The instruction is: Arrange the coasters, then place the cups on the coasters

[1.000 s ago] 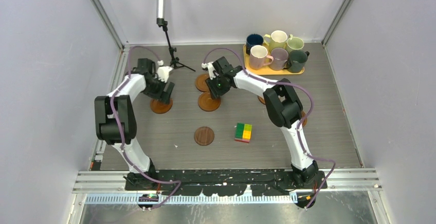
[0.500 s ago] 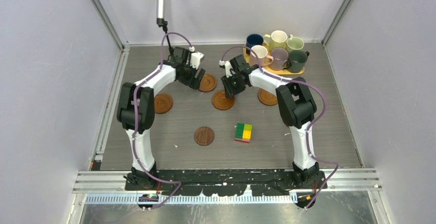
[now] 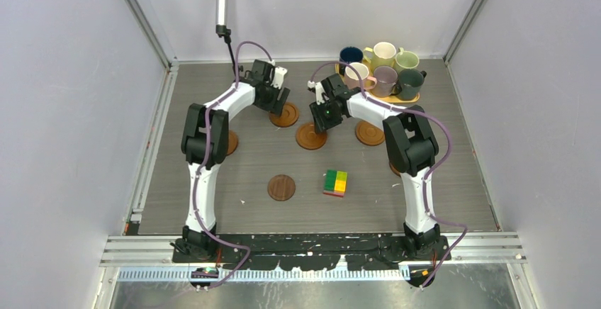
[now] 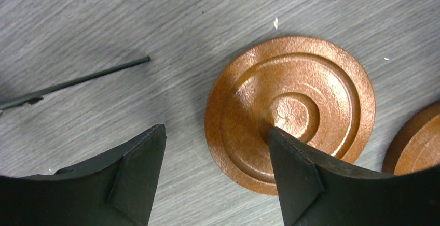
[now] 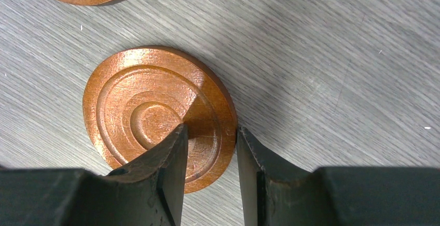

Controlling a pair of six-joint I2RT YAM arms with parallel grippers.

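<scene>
Several brown coasters lie on the grey table. My left gripper (image 3: 278, 107) (image 4: 215, 148) is open over one coaster (image 3: 287, 118) (image 4: 290, 107), one finger above its middle and the other over bare table. My right gripper (image 3: 322, 118) (image 5: 211, 132) is shut on the right rim of another coaster (image 3: 310, 136) (image 5: 155, 114). More coasters lie at the right (image 3: 369, 132), one at the left, half hidden behind the left arm (image 3: 228, 142), and nearer, a darker one (image 3: 281, 187). The cups (image 3: 383, 54) stand together on the yellow tray (image 3: 375, 98) at the back right, beyond both grippers.
A multicoloured toy block (image 3: 336, 182) sits near the table's middle front. A black stand with a pole (image 3: 228, 40) rises at the back; one of its thin legs (image 4: 72, 83) lies left of the left gripper. Grey walls close in the table on three sides.
The left arm left the coaster on the left side and swung right and back to the far middle coaster. The right gripper slid its coaster to the right.
</scene>
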